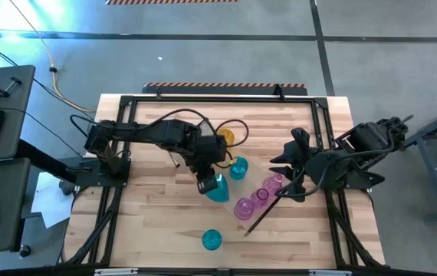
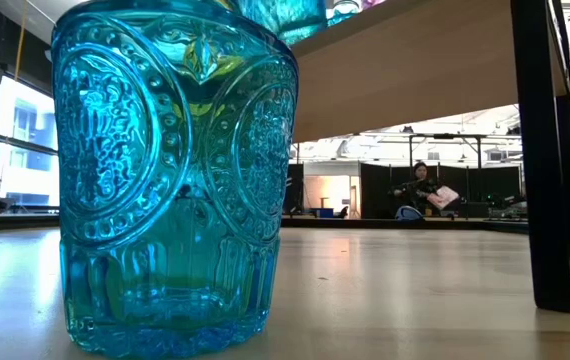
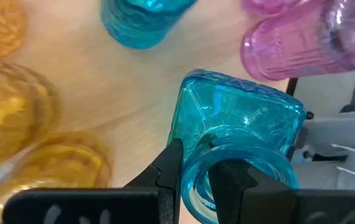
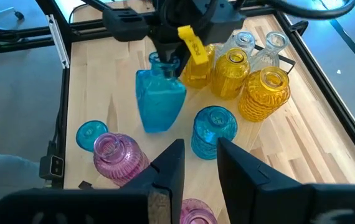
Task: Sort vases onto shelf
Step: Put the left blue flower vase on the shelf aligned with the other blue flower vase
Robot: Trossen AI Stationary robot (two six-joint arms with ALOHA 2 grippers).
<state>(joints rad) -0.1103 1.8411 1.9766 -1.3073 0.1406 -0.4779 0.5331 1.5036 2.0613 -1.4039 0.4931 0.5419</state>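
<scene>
My left gripper (image 1: 207, 181) reaches over the middle of the table and is shut on a square-bodied teal vase (image 1: 218, 188) (image 4: 159, 102). Beside that vase stand a round teal vase (image 4: 213, 130), pink vases (image 1: 243, 207) (image 4: 116, 155), amber yellow vases (image 4: 265, 93) and clear ones (image 4: 276, 42). All stand on their bases on the shelf, whose dark end piece (image 1: 267, 212) shows. One teal vase (image 1: 211, 240) (image 2: 175, 180) stands alone on the tabletop near the near edge. My right gripper (image 4: 199, 163) hovers open at the table's right, touching nothing. My left gripper holds the square teal vase by the rim of its neck (image 3: 193, 171), one finger (image 3: 227, 180) inside the mouth and the other (image 3: 170, 168) outside it. It comes from above, pointing down. The vase hangs roughly upright; whether its base (image 4: 156, 127) touches the wood, I cannot tell.
The shelf's light-wood underside (image 2: 415, 80) and a dark leg (image 2: 550, 150) rise behind the lone teal vase. A black metal frame (image 1: 126, 100) rims the tabletop. Bare wood lies near the near-left corner (image 1: 149, 222). A person (image 2: 420, 185) sits far off in the room.
</scene>
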